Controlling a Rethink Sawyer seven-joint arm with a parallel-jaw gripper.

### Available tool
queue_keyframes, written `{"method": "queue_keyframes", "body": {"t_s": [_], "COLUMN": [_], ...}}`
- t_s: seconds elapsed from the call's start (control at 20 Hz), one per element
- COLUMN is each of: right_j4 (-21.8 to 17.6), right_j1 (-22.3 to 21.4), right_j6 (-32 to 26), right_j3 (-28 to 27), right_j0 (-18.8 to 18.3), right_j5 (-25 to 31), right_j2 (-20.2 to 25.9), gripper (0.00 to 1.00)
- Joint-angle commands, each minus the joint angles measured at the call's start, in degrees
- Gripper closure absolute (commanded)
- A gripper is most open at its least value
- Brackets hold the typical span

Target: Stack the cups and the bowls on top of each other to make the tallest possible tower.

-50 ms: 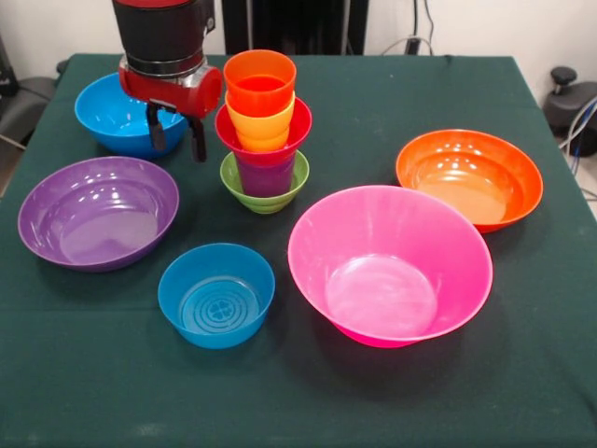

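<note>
The tower is seen just right of the gripper, whose fingers hang open and empty. Its axis is upright. Loose bowls are spread nearer; the small blue bowl is nearest.

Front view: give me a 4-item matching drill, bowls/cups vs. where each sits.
Items
1. pink bowl
2. orange cup
3. green bowl
4. purple bowl

Places
A. bottom of the tower
B. alone at the picture's left side
C. top of the tower
D. picture's lower right, beside the small blue bowl

Pairs: 1-D, 2-C, 3-A, 4-B
</note>
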Motion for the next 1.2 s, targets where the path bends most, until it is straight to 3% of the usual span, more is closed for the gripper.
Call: {"method": "queue_keyframes", "body": {"t_s": [0.05, 0.75, 1.2], "right_j4": [-5.2, -6.07, -6.29], "right_j1": [2.39, 3.58, 5.47], "right_j6": [-11.38, -11.23, -16.37], "right_j3": [0.57, -0.91, -3.21], "right_j0": [0.79, 1.73, -1.5], "right_j5": [-0.88, -1.36, 0.58], "right_j2": [3.58, 3.42, 5.16], "gripper": [0.0, 0.0, 0.0]}}
